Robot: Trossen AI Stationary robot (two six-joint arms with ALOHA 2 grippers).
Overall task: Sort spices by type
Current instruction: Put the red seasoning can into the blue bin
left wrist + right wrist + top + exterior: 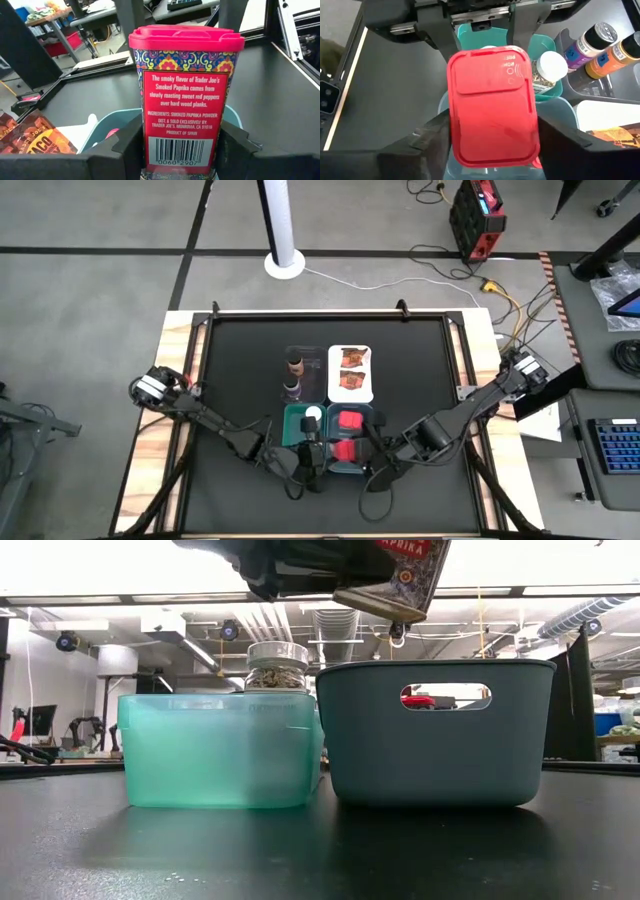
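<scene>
My left gripper (180, 147) is shut on a red paprika box (185, 95) that hangs tilted over the grey-blue tray (364, 442); the low view shows the box (400, 575) above that tray's rim (435, 665). My right gripper (495, 142) is open and faces the box's red lid (492, 105), a finger on either side; whether they touch it I cannot tell. A second red box (348, 421) lies in the grey-blue tray. A white-capped jar (313, 417) stands in the teal tray (220, 750). Two dark bottles (597, 42) stand in the clear tray, and two packets (350, 372) lie in the white tray. My left gripper pinches the red box between its two fingers (127, 147) on the narrow sides of its lower body (180, 150), near the barcode end. The fingers come level from the table's left. The box is lifted clear and tilted, its lid end pointing away from the gripper.
The four trays stand close together in the middle of the black mat (240, 340): clear and white at the far side, teal and grey-blue at the near side. Bare mat lies all around them. Both arms crowd over the near trays.
</scene>
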